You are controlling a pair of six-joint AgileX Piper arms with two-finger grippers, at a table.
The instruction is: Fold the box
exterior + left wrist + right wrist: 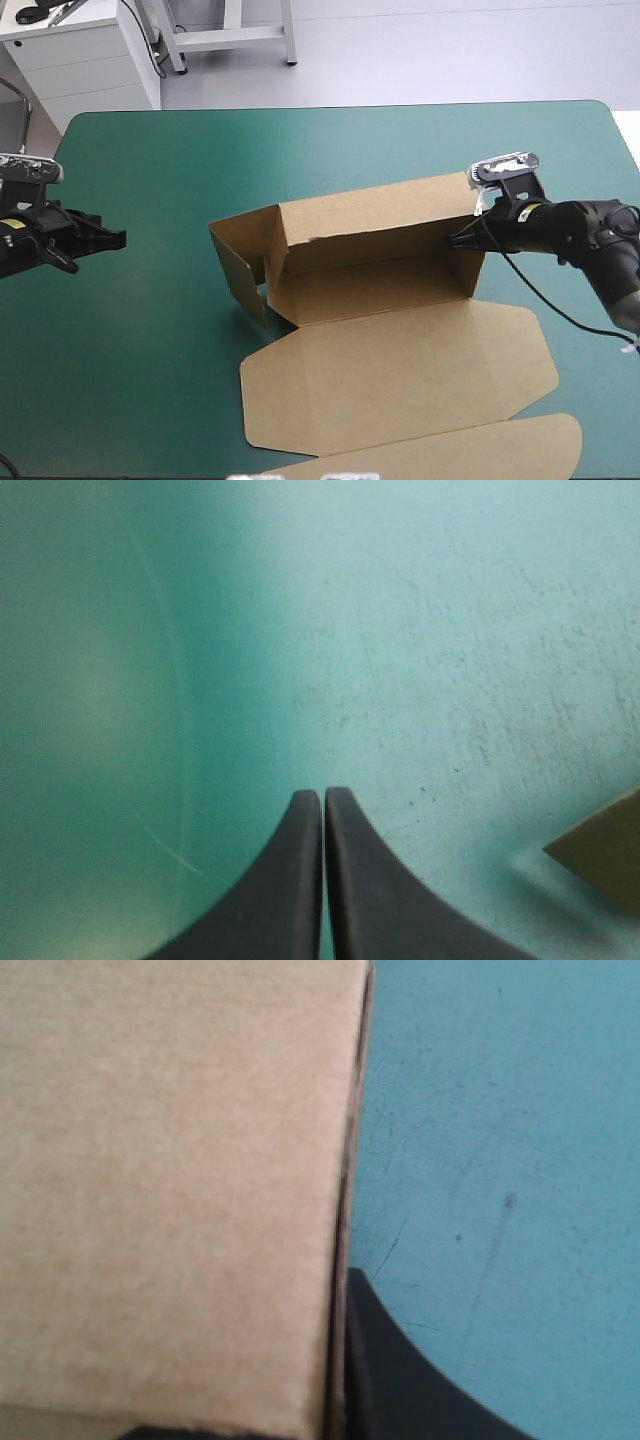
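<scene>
The brown box (pixel 380 260) stands near the table's middle with its back wall raised. Its left end wall (pixel 240 275) is up and angled, and the lid panel (pixel 400 375) lies flat toward the front edge. At the box's right end my right gripper (pixel 455 240) is shut on the upright board. In the right wrist view the box (pixel 170 1190) covers one finger, and the other finger (pixel 400 1380) lies against the board's edge. My left gripper (pixel 120 238) hovers at the table's left side, shut and holding nothing (pixel 322 795), with a box corner (pixel 605 850) ahead of it.
A wide stretch of teal-green cover (pixel 160 320) separates my left gripper from the box. A long curved flap (pixel 460 455) of the box reaches the table's front edge. The table's right edge (pixel 625 150) runs close behind my right arm.
</scene>
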